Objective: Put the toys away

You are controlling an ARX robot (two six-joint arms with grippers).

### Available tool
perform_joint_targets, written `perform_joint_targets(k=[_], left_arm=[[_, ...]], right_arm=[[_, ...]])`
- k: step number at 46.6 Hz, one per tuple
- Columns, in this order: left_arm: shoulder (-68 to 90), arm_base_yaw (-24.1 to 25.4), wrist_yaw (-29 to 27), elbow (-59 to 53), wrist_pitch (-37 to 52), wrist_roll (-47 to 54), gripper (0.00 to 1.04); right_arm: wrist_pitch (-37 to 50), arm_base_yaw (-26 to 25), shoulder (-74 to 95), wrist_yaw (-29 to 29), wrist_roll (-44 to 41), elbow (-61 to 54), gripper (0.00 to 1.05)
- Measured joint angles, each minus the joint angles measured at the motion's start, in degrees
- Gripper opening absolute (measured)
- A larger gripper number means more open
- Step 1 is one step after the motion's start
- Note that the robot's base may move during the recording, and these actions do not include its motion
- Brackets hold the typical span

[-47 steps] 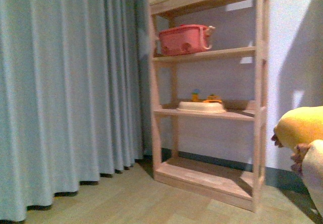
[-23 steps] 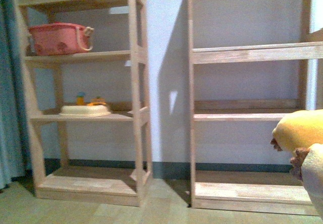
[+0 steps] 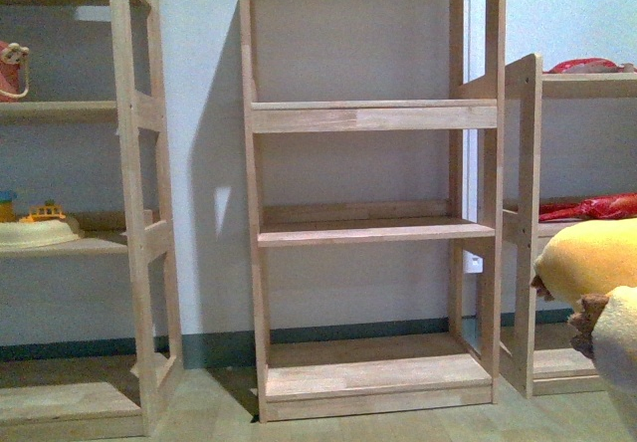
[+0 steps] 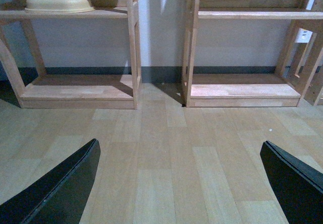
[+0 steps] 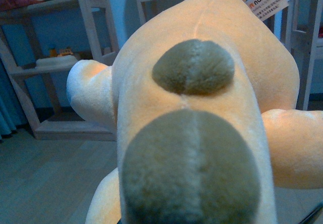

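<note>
Plush toy (image 3: 587, 253) looks light, soft and squashy, so grip deep around its body; left gripper (image 4: 179, 144) spread empty, right gripper holding the toy.

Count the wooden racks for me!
3: the left rack cut off at the edge, the middle rack straight ahead, the right rack beside it. More may be hidden.

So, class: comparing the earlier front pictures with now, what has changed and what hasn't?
The view swung right: the left shelf unit holding the cream tray slid to the left edge; an empty shelf unit now fills the middle. The plush toy stayed at lower right.
</note>
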Motion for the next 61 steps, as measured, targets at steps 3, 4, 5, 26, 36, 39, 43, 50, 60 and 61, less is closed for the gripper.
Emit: perform_joint_targets(k=[3,4,5,26,36,39,43,50,60,61], left_arm=[[0.00,0.00,0.02,0.00,0.00,0.02,0.99],[0.00,0.00,0.02,0.00,0.00,0.00,0.99],[0.00,0.00,0.00,0.00,0.00,0.00,0.99],[-0.02,0.07,-0.02,0.00,0.00,0.00,0.99],[0.00,0.07,0.00,0.00,0.00,0.00,0.99],[0.00,0.07,0.00,0.00,0.00,0.00,0.99],[-0.02,0.07,0.00,0.00,0.00,0.00,0.99],[0.00,0.07,-0.02,0.00,0.00,0.00,0.99],[0.00,0.07,0.00,0.00,0.00,0.00,0.99],[0.00,0.07,0.02,0.00,0.00,0.00,0.99]], right_arm=[[0.00,0.00,0.00,0.00,0.00,-0.02,0.09],[0.00,0.00,0.00,-0.02,0.00,-0.02,0.09],[0.00,0.00,0.00,0.00,0.00,0.00,0.09],[0.00,0.04,0.00,-0.07,-0.02,0.00,0.09],[0.00,0.02,0.00,0.09,0.00,-0.02,0.09],[0.00,0.00,0.00,0.04,-0.02,-0.02,0.09],[0.00,0.02,0.00,0.00,-0.02,-0.02,0.09],[0.00,0.02,0.00,0.02,-0.02,-0.02,0.09],[0.02,0.00,0.02,0.02,0.00,-0.02,0.09],[0.02,0.00,0.04,0.02,-0.02,-0.02,0.09]])
